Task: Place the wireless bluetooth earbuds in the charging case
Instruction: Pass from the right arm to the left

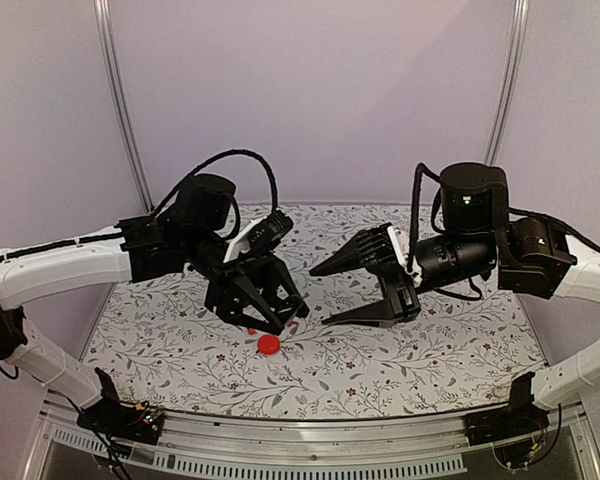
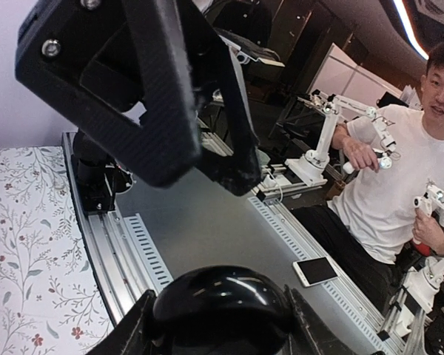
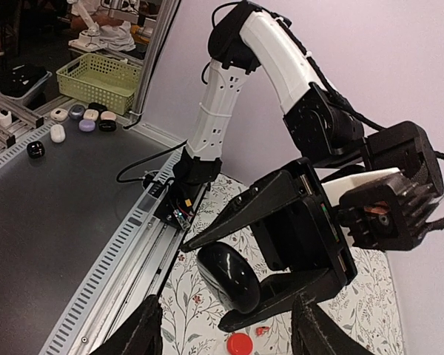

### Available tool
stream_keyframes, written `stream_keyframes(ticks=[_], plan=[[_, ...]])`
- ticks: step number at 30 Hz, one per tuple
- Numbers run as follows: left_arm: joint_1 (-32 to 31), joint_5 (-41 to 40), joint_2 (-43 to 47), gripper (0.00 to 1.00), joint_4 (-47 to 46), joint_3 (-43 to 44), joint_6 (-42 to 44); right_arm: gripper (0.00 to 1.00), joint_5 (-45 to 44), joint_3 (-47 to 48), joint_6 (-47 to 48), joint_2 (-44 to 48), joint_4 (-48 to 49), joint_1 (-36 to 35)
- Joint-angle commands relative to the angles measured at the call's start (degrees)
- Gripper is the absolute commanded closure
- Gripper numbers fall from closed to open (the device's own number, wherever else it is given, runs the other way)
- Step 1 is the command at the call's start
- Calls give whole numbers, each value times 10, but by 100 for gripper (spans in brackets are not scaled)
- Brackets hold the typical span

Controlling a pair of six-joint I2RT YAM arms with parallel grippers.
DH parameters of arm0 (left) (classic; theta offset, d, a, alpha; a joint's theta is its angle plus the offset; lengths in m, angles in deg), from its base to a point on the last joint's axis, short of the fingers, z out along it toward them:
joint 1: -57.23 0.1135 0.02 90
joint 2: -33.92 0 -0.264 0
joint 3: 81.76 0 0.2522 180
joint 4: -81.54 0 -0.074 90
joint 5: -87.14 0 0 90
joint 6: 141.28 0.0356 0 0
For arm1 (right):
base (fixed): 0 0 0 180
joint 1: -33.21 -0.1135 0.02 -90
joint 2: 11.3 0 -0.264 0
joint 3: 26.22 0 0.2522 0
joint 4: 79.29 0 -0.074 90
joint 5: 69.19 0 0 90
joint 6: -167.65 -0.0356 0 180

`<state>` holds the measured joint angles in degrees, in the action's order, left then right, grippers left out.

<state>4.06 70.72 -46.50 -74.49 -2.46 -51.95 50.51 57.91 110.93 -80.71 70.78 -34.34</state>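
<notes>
My left gripper is shut on a glossy black rounded charging case, held above the floral table. The right wrist view shows that case between the left gripper's fingers. My right gripper is open and empty, its jaws wide, facing the left gripper from the right. A tiny red earbud lies on the table under the left gripper, next to a red coin-like round case, also in the right wrist view. No black earbuds are in view.
The table's near edge has a metal rail. Off the table stand a green basket and several small cases. A phone lies on the grey bench, and a person sits beyond it.
</notes>
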Motion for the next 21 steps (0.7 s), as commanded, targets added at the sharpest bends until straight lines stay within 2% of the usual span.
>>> stream_keyframes(ticks=[1,9,12,18,21], plan=[[-16,35,-13,64,21,24,20,43,-14,26,37,-21,-43,-24],[-43,54,-42,62,66,54,59,44,-13,33,48,-38,-55,-48],[-52,59,-53,62,82,64,72,48,-15,35,49,-43,-56,-52],[-59,65,-62,62,94,74,81,63,-15,40,50,-54,-61,-66],[-62,66,-62,62,95,76,82,67,-11,39,48,-55,-61,-66]])
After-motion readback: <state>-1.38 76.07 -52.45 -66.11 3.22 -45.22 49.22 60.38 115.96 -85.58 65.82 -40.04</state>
